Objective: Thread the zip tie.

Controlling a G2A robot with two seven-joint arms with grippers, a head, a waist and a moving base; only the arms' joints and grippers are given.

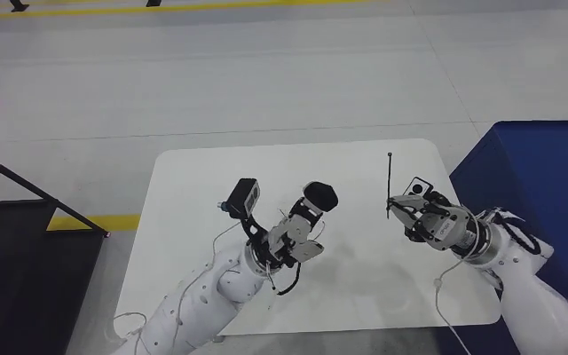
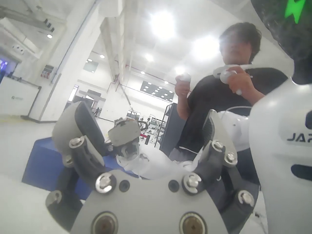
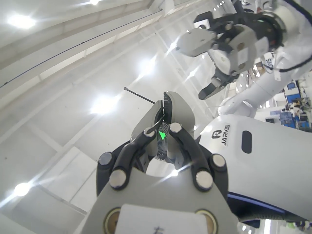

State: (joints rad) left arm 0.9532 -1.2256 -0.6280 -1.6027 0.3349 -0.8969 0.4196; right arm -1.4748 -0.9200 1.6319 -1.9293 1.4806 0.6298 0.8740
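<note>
The zip tie [image 3: 139, 95] — its gripped end — is hidden inside the right gripper [image 3: 163, 100].

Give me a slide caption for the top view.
Right gripper holds the zip tie; left gripper open beside it.

The place was a large robotics lab in an industrial hall; a high ceiling with white beams [image 3: 73, 32] and bright lamps [image 2: 162, 23] ran overhead; the pale floor [image 1: 266, 80] carried yellow tape lines [image 1: 177, 8]; a white counter [image 1: 373, 275] stood beside a blue cabinet [image 1: 519, 177]; other workstations [image 3: 290, 113] showed far off.
</note>
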